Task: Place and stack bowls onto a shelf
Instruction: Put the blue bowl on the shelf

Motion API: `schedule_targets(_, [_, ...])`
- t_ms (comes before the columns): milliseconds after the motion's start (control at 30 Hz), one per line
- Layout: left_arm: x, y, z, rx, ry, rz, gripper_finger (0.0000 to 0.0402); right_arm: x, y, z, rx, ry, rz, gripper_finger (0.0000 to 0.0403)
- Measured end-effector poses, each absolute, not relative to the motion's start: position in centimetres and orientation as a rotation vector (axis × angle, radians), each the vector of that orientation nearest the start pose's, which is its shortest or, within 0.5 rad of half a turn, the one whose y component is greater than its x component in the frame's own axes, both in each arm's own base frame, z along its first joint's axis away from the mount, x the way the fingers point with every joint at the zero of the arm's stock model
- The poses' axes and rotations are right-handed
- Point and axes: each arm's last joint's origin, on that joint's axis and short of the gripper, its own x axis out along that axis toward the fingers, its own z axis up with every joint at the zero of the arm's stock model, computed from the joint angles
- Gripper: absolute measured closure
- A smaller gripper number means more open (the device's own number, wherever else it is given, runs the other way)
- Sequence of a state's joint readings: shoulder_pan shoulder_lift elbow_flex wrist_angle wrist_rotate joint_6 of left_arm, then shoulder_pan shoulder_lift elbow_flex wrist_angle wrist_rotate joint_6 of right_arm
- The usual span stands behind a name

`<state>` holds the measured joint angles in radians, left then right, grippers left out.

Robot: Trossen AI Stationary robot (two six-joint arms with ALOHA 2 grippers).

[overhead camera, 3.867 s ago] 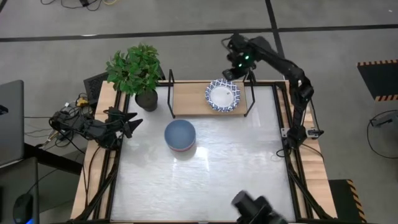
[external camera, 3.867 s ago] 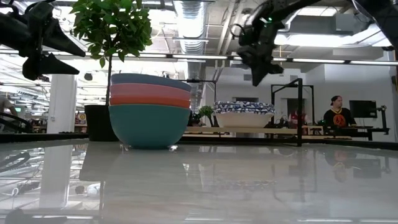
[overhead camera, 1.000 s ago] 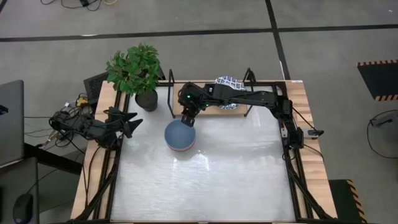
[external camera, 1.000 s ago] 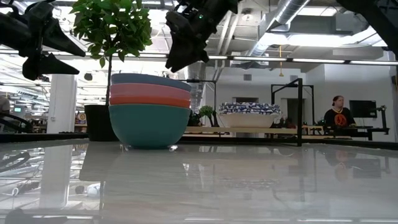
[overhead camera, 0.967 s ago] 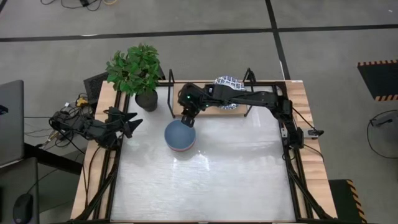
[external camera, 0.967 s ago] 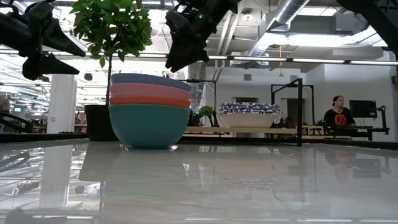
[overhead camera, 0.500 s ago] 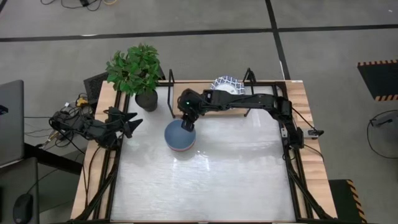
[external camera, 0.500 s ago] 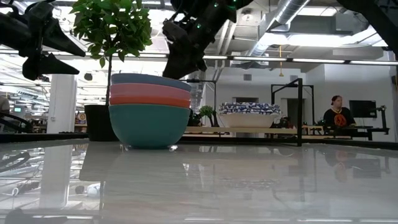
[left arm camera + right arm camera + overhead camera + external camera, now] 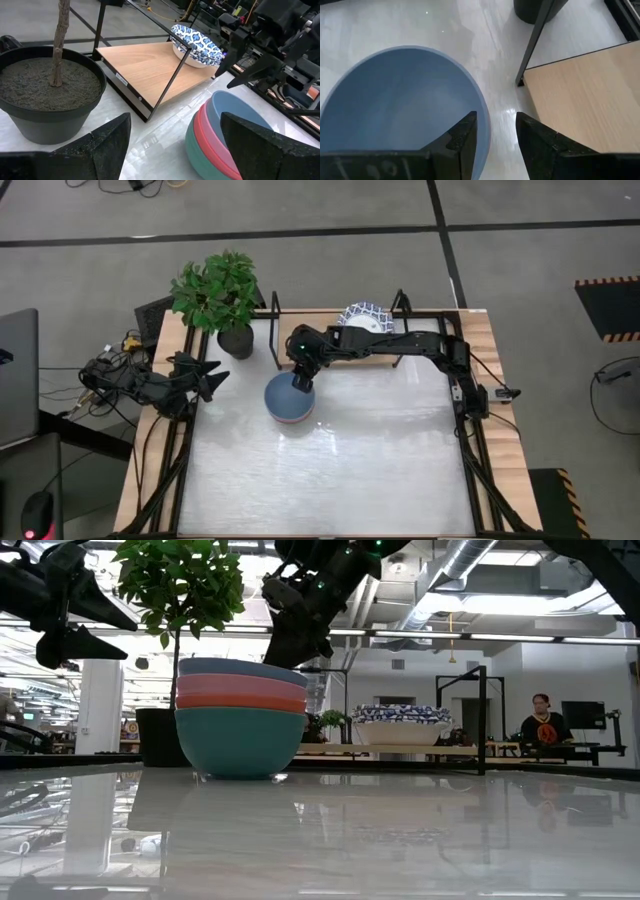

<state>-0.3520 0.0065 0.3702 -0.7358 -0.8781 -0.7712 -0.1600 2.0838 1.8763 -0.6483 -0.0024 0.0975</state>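
Four plain bowls sit nested in a stack [image 9: 290, 402] on the white tabletop: teal at the bottom, red and pink in the middle, and the blue bowl [image 9: 400, 100] on top. My right gripper [image 9: 496, 118] hovers open just above the stack's far rim [image 9: 290, 667], one finger over the blue bowl's inside and one outside, touching nothing. A white bowl with a blue pattern [image 9: 362, 314] rests on the shelf's wooden plank [image 9: 150, 65]. At the table's left edge my left gripper [image 9: 215, 377] waits open.
A dark plant pot [image 9: 235, 340] with a leafy plant stands at the shelf's left end, close to the stack. The shelf's black wire end frame [image 9: 535, 40] rises beside my right gripper. Bare tabletop [image 9: 380, 450] spreads toward the near edge. A person [image 9: 540, 720] sits far behind.
My right gripper has sunk a little toward the far rim of the bowl stack, opening wider and turning. The bowls have not moved.
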Motion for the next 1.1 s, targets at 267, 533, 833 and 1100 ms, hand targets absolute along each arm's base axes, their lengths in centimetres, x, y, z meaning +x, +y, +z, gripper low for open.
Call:
schedule_targets(267, [4.9,0.6,21.7,-0.530,0.091,0.602,0.0109,45.9,-7.4,26.9,0.159,0.849,-0.189,0.0242])
schedule_targets(533, [4.9,0.6,21.7,-0.531,0.091,0.602,0.0109,46.4,-7.3,26.0,0.150,0.852,-0.184,0.0242])
schedule_targets(833, [4.9,0.6,21.7,-0.531,0.092,0.601,0.0109,46.5,-7.2,24.8,0.142,0.906,-0.177,0.0246])
schedule_targets(1100, [4.9,0.6,21.7,-0.531,0.091,0.602,0.0109,46.4,-7.2,24.7,0.136,0.929,-0.174,0.0312])
